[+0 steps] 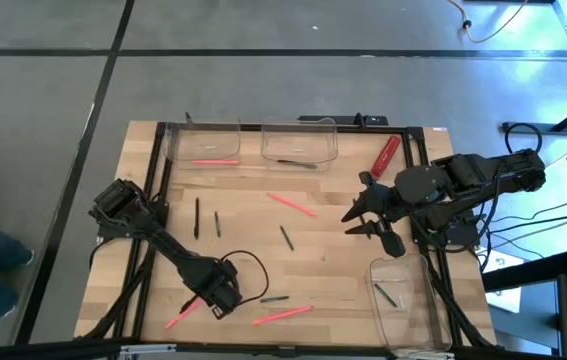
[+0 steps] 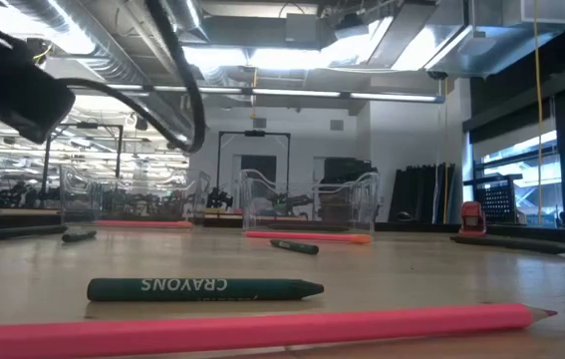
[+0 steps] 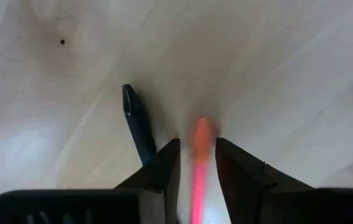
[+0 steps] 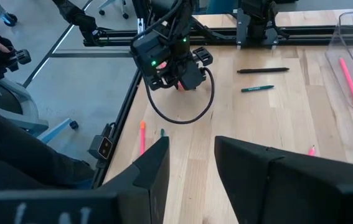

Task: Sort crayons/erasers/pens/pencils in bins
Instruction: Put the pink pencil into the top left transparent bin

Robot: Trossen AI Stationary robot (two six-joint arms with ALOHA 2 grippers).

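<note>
My left gripper [image 1: 218, 292] points straight down near the table's near left. Its open fingers [image 3: 164, 165] stand on either side of a pink pencil [image 3: 199, 163], which lies flat on the wood [image 1: 185, 310]; a narrow gap shows on each side. A black pen lies just beside one finger. A black pen [image 1: 197, 217] lies left of centre. Two clear bins [image 1: 203, 143] [image 1: 300, 141] stand at the far edge and a third [image 1: 408, 298] at the near right. My right gripper [image 1: 351, 222] hangs open and raised at the right.
Loose on the wood lie a pink pencil [image 1: 291, 204], dark crayons [image 1: 217, 224] [image 1: 286, 237], a green crayon [image 1: 273, 298] and another pink pencil [image 1: 283, 315]. A red tool [image 1: 386, 153] lies at the far right. The bins hold a pencil, a pen and a crayon.
</note>
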